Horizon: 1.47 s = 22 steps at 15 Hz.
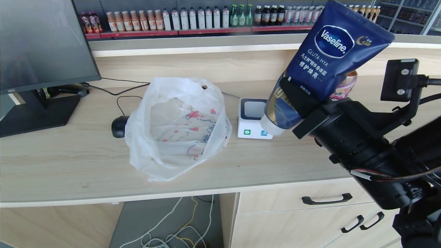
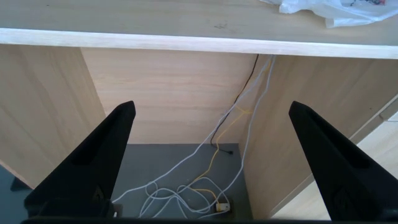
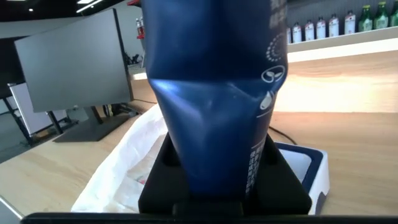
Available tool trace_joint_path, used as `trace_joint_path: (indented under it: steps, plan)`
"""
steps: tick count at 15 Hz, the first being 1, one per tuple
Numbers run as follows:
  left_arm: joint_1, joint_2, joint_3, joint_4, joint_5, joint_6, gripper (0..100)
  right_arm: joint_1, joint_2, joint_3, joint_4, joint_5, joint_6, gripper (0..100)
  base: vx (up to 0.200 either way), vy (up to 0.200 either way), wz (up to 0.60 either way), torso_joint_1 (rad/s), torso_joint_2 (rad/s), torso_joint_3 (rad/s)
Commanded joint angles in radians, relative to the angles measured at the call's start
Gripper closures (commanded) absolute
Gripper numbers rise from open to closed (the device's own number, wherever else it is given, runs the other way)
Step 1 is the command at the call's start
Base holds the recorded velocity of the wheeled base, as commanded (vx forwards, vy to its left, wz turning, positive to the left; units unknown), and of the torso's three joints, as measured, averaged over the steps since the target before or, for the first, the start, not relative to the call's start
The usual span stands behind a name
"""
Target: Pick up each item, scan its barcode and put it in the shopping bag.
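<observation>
**Fig. Blue tube held at the scanner, shopping bag open beside it.**
Well left of the scanner point(image 1: 253, 119) and out past the counter's front edge, the left gripper point(image 2: 211, 112) hangs with fingers wide apart, holding nothing. Just left of the scanner, the shopping bag point(image 1: 144, 137) stands open. Over the scanner's right side, the right gripper point(image 1: 299, 100) is clamped on the blue tube point(image 1: 327, 58), which is tilted cap-down. Likely faults: the soft tube buckles or slides in the grip, or its barcode faces away from the scanner, giving no read.
</observation>
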Motion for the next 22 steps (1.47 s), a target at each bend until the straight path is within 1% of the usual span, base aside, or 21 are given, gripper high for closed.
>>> trace_joint_path:
  steps: [1, 5, 8, 10, 11, 13, 14, 15, 16, 17, 18, 19, 22]
  plan:
    - [0.001, 0.0, 0.0, -0.001, 0.0, 0.0, 0, 0.0, -0.006, 0.004, -0.002, 0.001, -0.001, 100, 0.0, 0.0, 0.0, 0.0, 0.0, 0.0]
    - [0.001, 0.0, 0.0, -0.001, 0.0, 0.0, 0, 0.0, 0.019, -0.009, -0.002, 0.001, -0.013, 100, 0.0, 0.0, 0.0, 0.0, 0.0, 0.0]
    - [0.001, 0.0, 0.0, -0.001, 0.0, 0.0, 0, -0.028, 0.079, -0.05, -0.002, 0.003, 0.013, 100, 0.0, 0.0, 0.0, 0.0, 0.0, 0.0]
    - [0.001, 0.0, 0.0, -0.001, 0.0, 0.0, 0, -0.038, 0.145, -0.164, -0.002, 0.003, 0.07, 100, 0.0, 0.0, 0.0, 0.0, 0.0, 0.0]
    - [0.001, 0.0, 0.0, -0.001, 0.0, 0.0, 0, -0.049, 0.161, -0.187, 0.021, 0.001, 0.118, 100, 0.0, 0.0, 0.0, 0.0, 0.0, 0.0]
    - [0.001, 0.0, 0.0, -0.001, 0.0, 0.0, 0, -0.08, 0.174, -0.225, 0.104, -0.008, 0.196, 100, 0.0, 0.0, 0.0, 0.0, 0.0, 0.0]
    - [0.001, 0.0, 0.0, -0.001, 0.0, 0.0, 0, -0.083, 0.177, -0.266, 0.152, -0.043, 0.231, 100, 0.0, 0.0, 0.0, 0.0, 0.0, 0.0]
    - [0.001, 0.0, 0.0, -0.001, 0.0, 0.0, 0, -0.083, 0.185, -0.323, 0.21, -0.117, 0.294, 100, 0.0, 0.0, 0.0, 0.0, 0.0, 0.0]
    - [0.001, 0.0, 0.0, -0.001, 0.0, 0.0, 0, -0.086, 0.214, -0.476, 0.342, -0.25, 0.438, 100, 0.0, 0.0, 0.0, 0.0, 0.0, 0.0]
    - [0.001, 0.0, 0.0, -0.001, 0.0, 0.0, 0, -0.106, 0.227, -0.547, 0.405, -0.276, 0.487, 100, 0.0, 0.0, 0.0, 0.0, 0.0, 0.0]
    - [0.001, 0.0, 0.0, -0.001, 0.0, 0.0, 0, -0.118, 0.235, -0.579, 0.429, -0.278, 0.504, 100, 0.0, 0.0, 0.0, 0.0, 0.0, 0.0]
    - [0.001, 0.0, 0.0, -0.001, 0.0, 0.0, 0, -0.149, 0.247, -0.618, 0.463, -0.278, 0.541, 100, 0.0, 0.0, 0.0, 0.0, 0.0, 0.0]
    - [0.001, 0.0, 0.0, -0.001, 0.0, 0.0, 0, -0.166, 0.254, -0.674, 0.552, -0.302, 0.682, 100, 0.0, 0.0, 0.0, 0.0, 0.0, 0.0]
